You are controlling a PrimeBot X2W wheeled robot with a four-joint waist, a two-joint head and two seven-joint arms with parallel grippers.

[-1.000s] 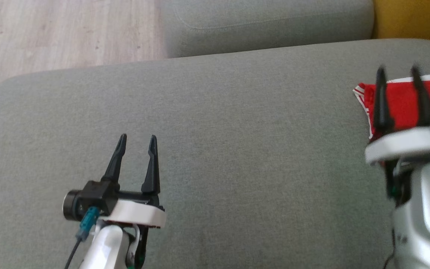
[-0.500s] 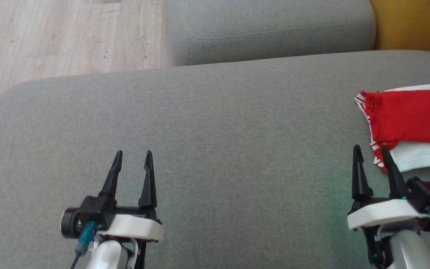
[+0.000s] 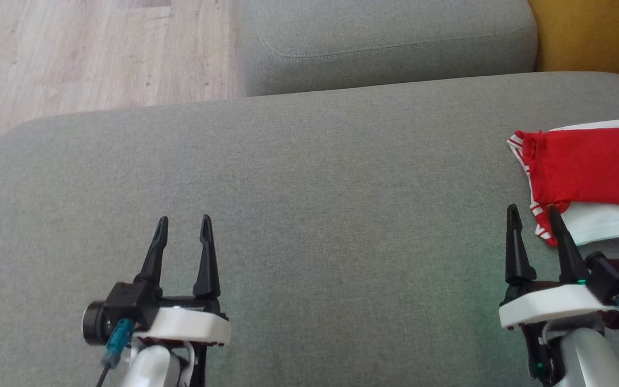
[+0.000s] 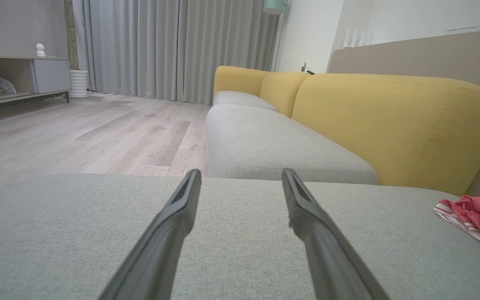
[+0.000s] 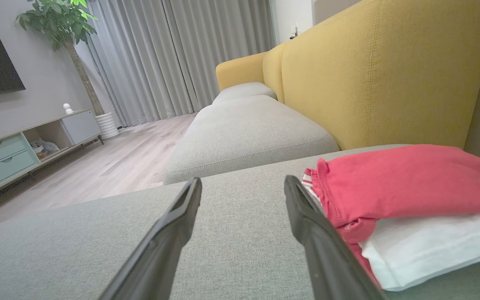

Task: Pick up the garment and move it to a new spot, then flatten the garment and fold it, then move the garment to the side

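Note:
The garment [image 3: 589, 166] is a folded red and white piece with red-white striped trim, lying at the right edge of the grey sofa cushion [image 3: 315, 188]. It also shows in the right wrist view as the garment [image 5: 402, 187] and far right in the left wrist view as the garment [image 4: 477, 216]. My right gripper [image 3: 533, 216] is open and empty, its tips just left of and near the garment's front corner. Over the cushion's front left, my left gripper [image 3: 182, 222] hovers open with nothing between its fingers.
A second grey seat cushion [image 3: 384, 43] lies beyond this one, with the yellow backrest [image 3: 594, 37] at the far right. Wooden floor [image 3: 89, 54] lies to the far left. The wrist views show curtains [image 4: 173, 46] and a low cabinet [image 5: 27, 146].
My right gripper has drawn back from over the garment and a little to the left, letting the garment lie uncovered. The left gripper has shifted slightly down-left. The head camera moved a little.

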